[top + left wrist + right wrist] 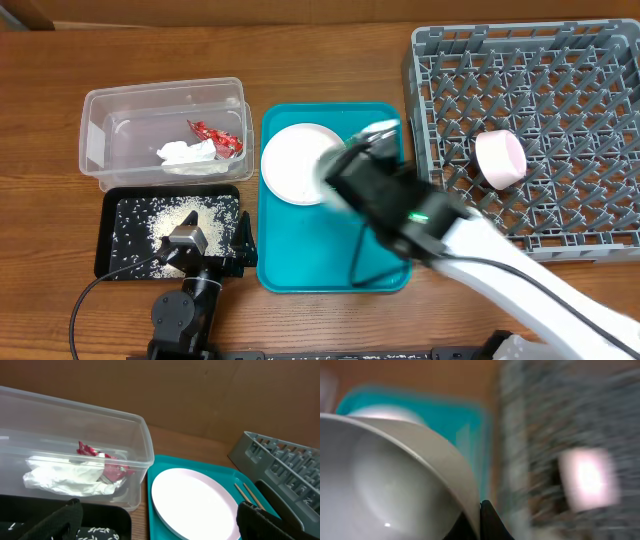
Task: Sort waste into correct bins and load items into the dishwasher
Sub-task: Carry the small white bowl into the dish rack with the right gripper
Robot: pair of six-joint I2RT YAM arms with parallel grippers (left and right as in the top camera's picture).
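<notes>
My right gripper point(480, 520) is shut on the rim of a white bowl point(395, 475) and holds it above the teal tray point(300, 260), near the grey dish rack point(540, 130). The right wrist view is blurred. A white plate point(295, 162) lies on the teal tray, with chopsticks point(247, 495) beside it. A pale cup point(500, 158) lies in the rack. The clear tub point(165, 135) holds the red wrapper point(215, 135) and the white napkin point(188, 153). The black tray point(115, 235) holds rice grains point(180, 220). My left gripper point(160, 525) is open and empty at the black tray's right end.
The right arm point(450, 235) stretches across the teal tray's right half and hides the chopsticks from above. The rack fills the back right of the wooden table. The tub and black tray stand close together at the left.
</notes>
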